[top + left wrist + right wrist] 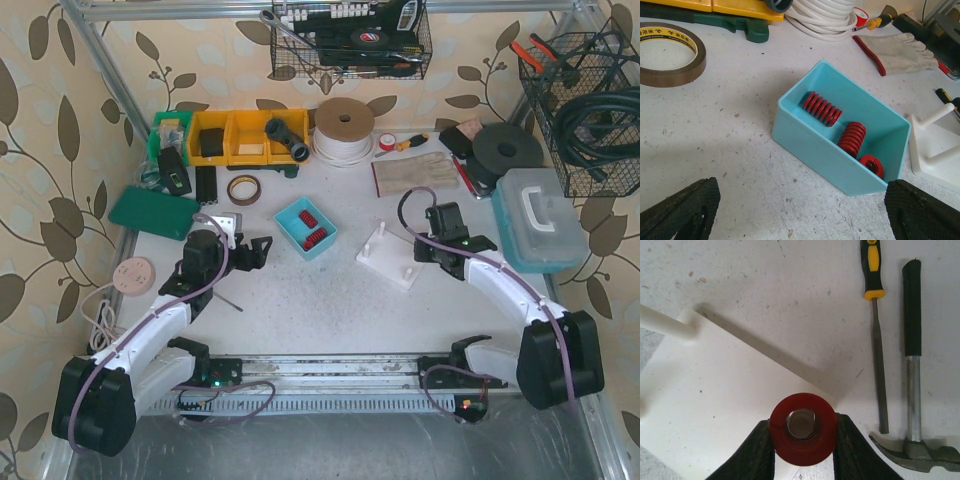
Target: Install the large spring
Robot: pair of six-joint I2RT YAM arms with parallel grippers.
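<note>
Large red spring (802,427), seen end-on from the right wrist camera, sits clamped between the two black fingers of the right gripper (803,439), one finger pressing on each side of it. The spring hangs over the near corner of a white peg base (715,390) that lies flat on the speckled grey table (790,285); a pale shape shows through the spring's hollow centre, but it is unclear whether that is a peg. One white peg (662,325) stands at the base's far left. To the right of the base, apart from it, lie a yellow-and-black screwdriver (876,315) and a black-handled claw hammer (912,365), side by side. The left gripper (800,210) hovers low over the table with its textured fingers spread wide and nothing between them. Just beyond it stands a light blue bin (810,145) holding three more red springs (821,108). A roll of brown tape (670,52) lies to the left of the bin, and a work glove (897,52) lies beyond it to the right.
</note>
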